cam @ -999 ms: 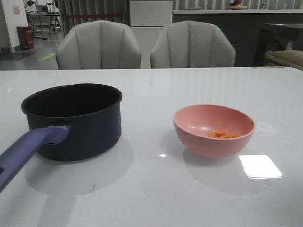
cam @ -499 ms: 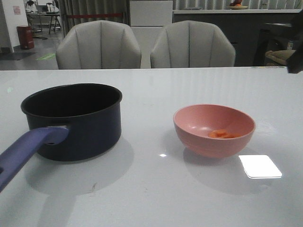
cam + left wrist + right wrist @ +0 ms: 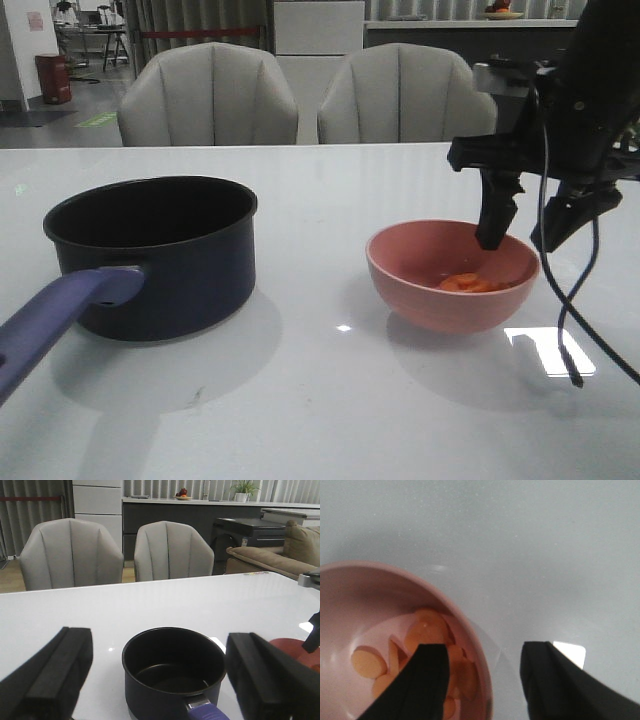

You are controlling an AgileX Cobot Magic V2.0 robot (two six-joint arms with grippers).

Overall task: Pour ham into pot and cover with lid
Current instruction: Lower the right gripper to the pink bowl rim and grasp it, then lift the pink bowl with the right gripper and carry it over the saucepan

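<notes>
The pot (image 3: 150, 250), dark and round with a long purple handle (image 3: 55, 325), stands on the left of the white table. The pink bowl (image 3: 452, 275) stands to its right with the ham (image 3: 472, 284), orange slices, in its bottom. My right gripper (image 3: 522, 238) hangs open over the bowl's right side. In the right wrist view one finger is above the ham (image 3: 420, 640), the other is outside the bowl, and the bowl's rim (image 3: 480, 675) runs between them. My left gripper (image 3: 159, 645) is open, short of the empty pot (image 3: 172, 672) on the handle side. The lid is out of view.
Two grey chairs (image 3: 210, 95) stand behind the table's far edge. A black cable (image 3: 562, 320) hangs from my right arm down to the table, right of the bowl. A bright reflection (image 3: 548, 352) lies on the table there.
My right arm has come in from the upper right and dropped over the bowl's right rim. Pot, bowl and ham have not moved.
</notes>
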